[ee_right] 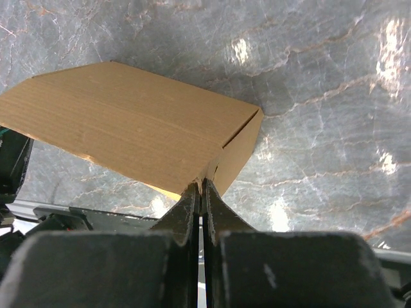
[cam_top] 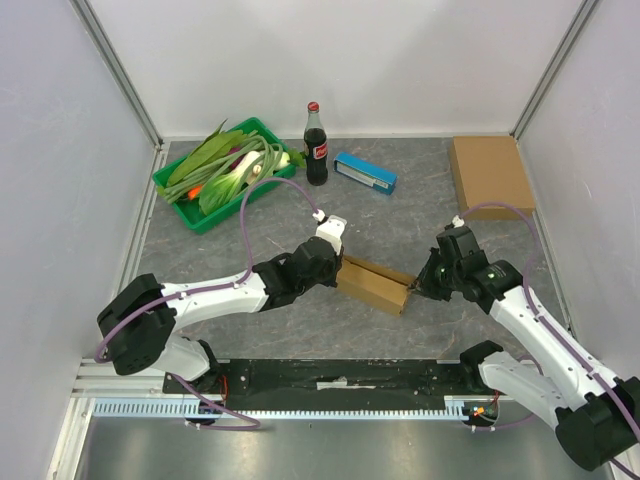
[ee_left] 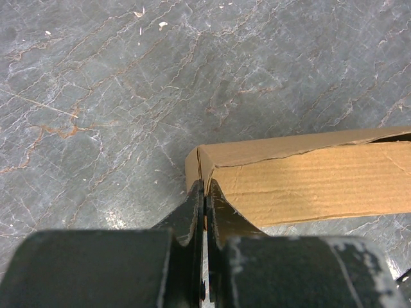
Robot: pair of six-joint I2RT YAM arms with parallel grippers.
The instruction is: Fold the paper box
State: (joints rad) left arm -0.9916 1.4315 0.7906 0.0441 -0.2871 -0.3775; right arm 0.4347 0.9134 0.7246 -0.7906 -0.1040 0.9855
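Observation:
The brown paper box (cam_top: 375,285) is held up above the grey table between my two arms, partly formed, with its long side running left to right. My left gripper (cam_top: 340,268) is shut on the box's left end. In the left wrist view its fingertips (ee_left: 204,187) pinch a thin cardboard edge at the corner of the box (ee_left: 308,179). My right gripper (cam_top: 414,288) is shut on the right end. In the right wrist view it (ee_right: 200,186) clamps the lower corner of the box (ee_right: 128,122), where the end flap meets the side panel.
A green tray (cam_top: 203,224) of leafy vegetables stands at the back left. Beside it are a cola bottle (cam_top: 316,145) and a flat blue box (cam_top: 365,172). A flat brown cardboard sheet (cam_top: 490,175) lies at the back right. White walls enclose the table.

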